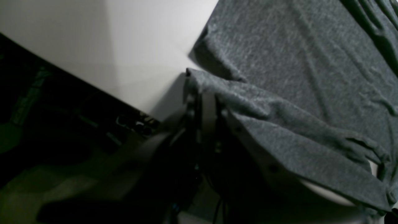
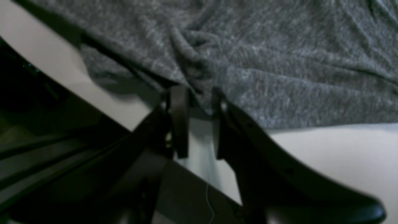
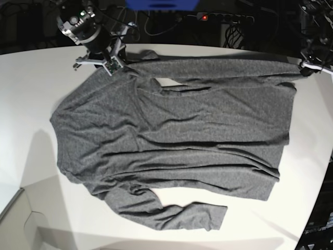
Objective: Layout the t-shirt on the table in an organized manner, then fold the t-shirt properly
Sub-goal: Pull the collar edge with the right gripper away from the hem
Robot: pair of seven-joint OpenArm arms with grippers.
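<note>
The dark heather-grey t-shirt (image 3: 177,130) lies spread on the white table (image 3: 31,83), its body rumpled, one long sleeve stretched along the far edge and the other by the near edge. My left gripper (image 3: 307,66) sits at the far right, shut on the stretched sleeve's end; in the left wrist view the t-shirt (image 1: 295,62) runs out from that gripper's fingertips. My right gripper (image 3: 112,66) is at the far left, by the shoulder. In the right wrist view its jaws (image 2: 199,93) stand apart, with the t-shirt (image 2: 279,62) edge at their tips and bare table (image 2: 326,149) showing between them.
Beyond the table's far edge lie dark cables and a power strip (image 3: 218,18) with a red light. The table's curved rim (image 3: 317,172) runs close to the shirt's hem on the right. Both wrist views show the table edge (image 1: 93,87) near the grippers, with dark floor below.
</note>
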